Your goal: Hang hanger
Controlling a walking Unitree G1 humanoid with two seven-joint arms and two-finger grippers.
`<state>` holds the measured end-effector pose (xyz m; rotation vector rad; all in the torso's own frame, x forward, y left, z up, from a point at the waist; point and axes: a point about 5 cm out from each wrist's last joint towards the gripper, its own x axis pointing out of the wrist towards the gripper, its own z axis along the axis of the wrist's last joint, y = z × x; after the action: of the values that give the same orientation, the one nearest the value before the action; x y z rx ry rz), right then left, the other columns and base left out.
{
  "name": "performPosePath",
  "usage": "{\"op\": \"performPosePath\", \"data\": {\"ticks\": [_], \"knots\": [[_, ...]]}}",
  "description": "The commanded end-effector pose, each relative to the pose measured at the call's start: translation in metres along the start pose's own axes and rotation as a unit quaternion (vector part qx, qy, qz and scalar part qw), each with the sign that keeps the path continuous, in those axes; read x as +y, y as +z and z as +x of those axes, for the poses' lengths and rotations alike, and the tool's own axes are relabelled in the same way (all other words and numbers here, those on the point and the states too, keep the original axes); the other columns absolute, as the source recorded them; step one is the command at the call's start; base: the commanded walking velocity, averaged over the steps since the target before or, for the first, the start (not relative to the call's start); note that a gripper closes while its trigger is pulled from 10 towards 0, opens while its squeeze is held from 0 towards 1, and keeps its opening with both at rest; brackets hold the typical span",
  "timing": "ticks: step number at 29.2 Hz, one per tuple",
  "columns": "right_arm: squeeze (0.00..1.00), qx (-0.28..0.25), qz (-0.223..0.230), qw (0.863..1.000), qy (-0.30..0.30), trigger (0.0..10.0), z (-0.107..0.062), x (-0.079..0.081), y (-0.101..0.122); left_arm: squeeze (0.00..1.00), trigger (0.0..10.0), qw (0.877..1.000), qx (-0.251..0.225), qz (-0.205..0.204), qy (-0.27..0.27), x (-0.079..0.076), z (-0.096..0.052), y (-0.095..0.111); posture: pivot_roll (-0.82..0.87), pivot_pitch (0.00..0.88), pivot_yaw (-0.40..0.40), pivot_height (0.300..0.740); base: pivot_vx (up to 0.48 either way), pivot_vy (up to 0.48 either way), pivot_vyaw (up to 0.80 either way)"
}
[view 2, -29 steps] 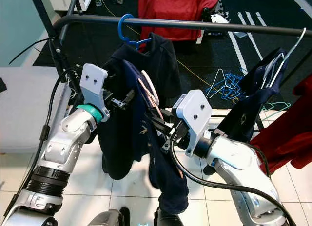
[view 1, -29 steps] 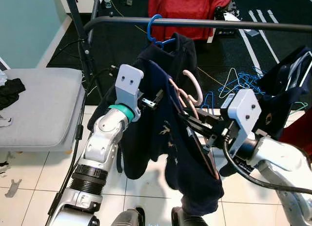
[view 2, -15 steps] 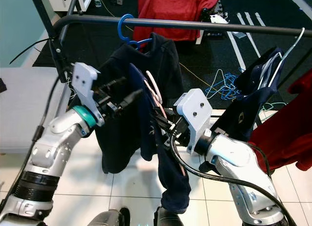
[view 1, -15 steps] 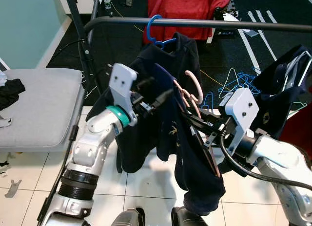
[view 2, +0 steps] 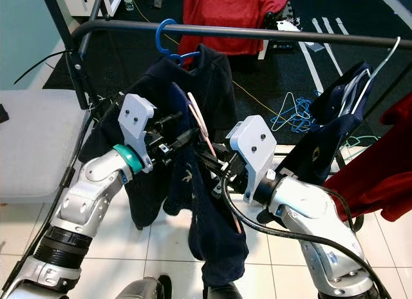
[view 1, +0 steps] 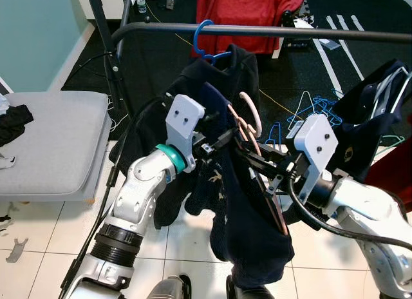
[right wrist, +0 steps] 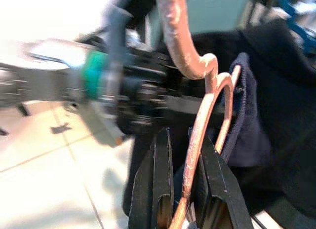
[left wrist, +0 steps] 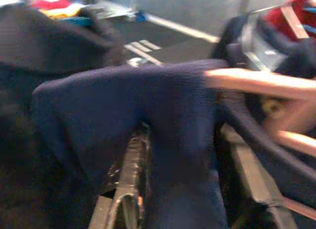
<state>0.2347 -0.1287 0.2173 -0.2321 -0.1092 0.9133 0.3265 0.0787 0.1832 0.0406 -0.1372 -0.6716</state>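
— Hanger (view 1: 252,128) first: where do we have it?

— At the centre of the head view, below the black rail (view 1: 270,31) that runs across the top of the frame. It is the pink one, carrying a navy garment (view 1: 248,228), and its hook rises free above the cloth — well under the rail, not on it.

— Who holds it?

— Our right pincer (right wrist: 183,189). In the right wrist view its two black fingers are closed on the pink arm of the hanger. Our left pincer (view 1: 215,141) comes in from centre-left and is pushed into the navy cloth; the left wrist view is blurred, and cloth lies draped between the fingers, but we cannot tell whether they pinch it.

— So which step is this?

— We judge it the fitting, with the garment still being worked onto the hanger — the hooking itself is not yet done.

— And next?

— Finish pulling the navy cloth onto the hanger, then lift the hook above the rail and lower it on, in the open stretch between the blue hanger (view 1: 205,44) with its dark garment at upper centre and the clothes at the right edge. The navy cloth hangs low and heavy, so the hanger may tip as we raise it.
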Motion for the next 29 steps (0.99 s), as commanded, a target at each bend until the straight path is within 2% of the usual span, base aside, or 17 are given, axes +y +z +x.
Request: {"op": "performPosePath", "data": {"ticks": [1, 8, 13, 15, 17, 19, 21, 23, 26, 29], "knots": [[0.0, -0.015, -0.002, 1.0, 0.018, 10.0, 0.001, 0.007, 0.006, 0.0, 0.0, 1.0, 0.008, -0.003, 0.007, 0.003, 0.001, -0.003, -0.15, 0.071, 0.078, 0.74, 0.0, 0.0, 0.0], [0.0, -0.013, -0.003, 1.0, 0.021, 10.0, -0.002, 0.006, 0.008, 0.0, 0.0, 1.0, 0.01, 0.006, 0.029, 0.011, -0.001, -0.006, -0.15, 0.071, 0.077, 0.74, 0.0, 0.0, 0.0], [0.0, 0.012, -0.008, 1.0, 0.008, 10.0, -0.009, 0.002, 0.001, 0.0, 0.0, 0.999, 0.011, 0.024, 0.032, 0.019, -0.006, -0.003, -0.15, 0.07, 0.078, 0.74, 0.0, 0.0, 0.0], [0.0, 0.032, -0.014, 0.999, -0.003, 10.0, -0.013, -0.002, -0.005, 0.0, 0.0, 0.999, 0.015, 0.039, 0.024, 0.023, -0.01, -0.003, -0.15, 0.07, 0.081, 0.74, 0.0, 0.0, 0.0], [0.0, 0.069, -0.02, 0.997, -0.019, 10.0, -0.023, -0.007, -0.017, 0.0, 0.0, 0.997, 0.035, 0.07, -0.005, 0.03, -0.024, -0.007, -0.15, 0.07, 0.084, 0.74, 0.0, 0.0, 0.0], [0.0, 0.069, -0.02, 0.997, -0.019, 10.0, -0.023, -0.007, -0.017, 0.0, 0.0, 0.997, 0.035, 0.07, -0.005, 0.03, -0.024, -0.007, -0.15, 0.07, 0.084, 0.74, 0.0, 0.0, 0.0], [0.0, 0.084, -0.018, 0.996, -0.015, 10.0, -0.029, -0.006, -0.021, 0.0, 0.0, 0.991, 0.061, 0.117, -0.032, 0.034, -0.034, -0.014, -0.15, 0.071, 0.086, 0.74, 0.0, 0.0, 0.0], [0.0, 0.084, -0.018, 0.996, -0.015, 10.0, -0.029, -0.006, -0.021, 0.0, 0.0, 0.991, 0.061, 0.117, -0.032, 0.034, -0.034, -0.014, -0.15, 0.071, 0.086, 0.74, 0.0, 0.0, 0.0], [0.0, 0.096, -0.021, 0.995, -0.011, 10.0, -0.034, -0.006, -0.023, 0.0, 0.0, 0.985, 0.076, 0.147, -0.054, 0.036, -0.038, -0.019, -0.15, 0.07, 0.084, 0.74, 0.0, 0.0, 0.0], [0.0, 0.095, -0.022, 0.995, -0.004, 10.0, -0.035, -0.005, -0.02, 0.0, 0.0, 0.985, 0.075, 0.15, -0.043, 0.038, -0.036, -0.018, -0.16, 0.068, 0.085, 0.74, 0.0, 0.0, 0.0]]}}
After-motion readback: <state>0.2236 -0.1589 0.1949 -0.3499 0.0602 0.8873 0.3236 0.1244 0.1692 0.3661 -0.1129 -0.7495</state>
